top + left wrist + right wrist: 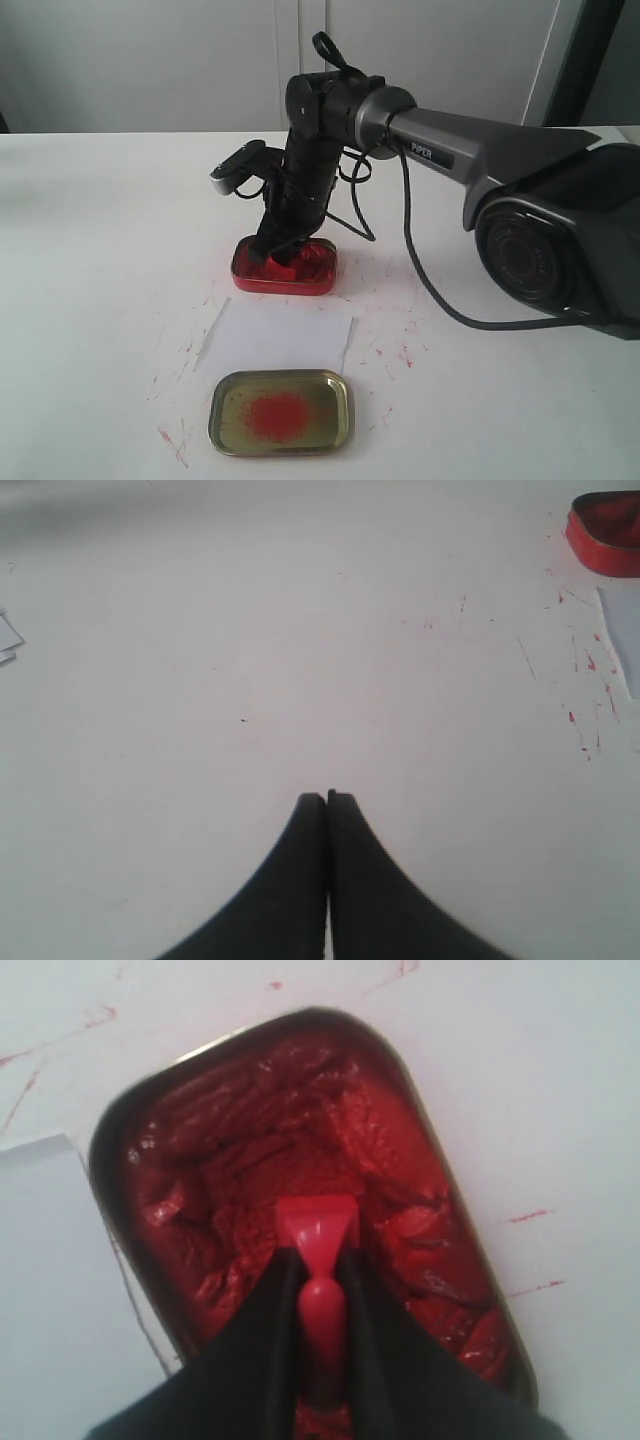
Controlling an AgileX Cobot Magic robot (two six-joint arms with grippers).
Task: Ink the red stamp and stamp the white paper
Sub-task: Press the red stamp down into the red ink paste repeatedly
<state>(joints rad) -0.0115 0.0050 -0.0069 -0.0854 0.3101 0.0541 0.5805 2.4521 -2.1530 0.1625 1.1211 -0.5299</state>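
Observation:
My right gripper (pixel 318 1260) is shut on the knob handle of the red stamp (pixel 318 1228), whose square base sits down in the red ink paste of the open red tin (pixel 250 1130). In the exterior view the right gripper (pixel 283 245) reaches down into the red tin (pixel 285 270) at the table's middle. The white paper (pixel 275 340) lies just in front of the tin; one corner of the white paper (pixel 40 1260) shows beside the tin. My left gripper (pixel 327 798) is shut and empty above bare tabletop, out of the exterior view.
A gold tin lid (pixel 281 411) with a red smear lies in front of the paper, overlapping its near edge. Red ink streaks (pixel 180 440) speckle the white table around both. The right arm's cable (pixel 420 270) trails across the table to the right.

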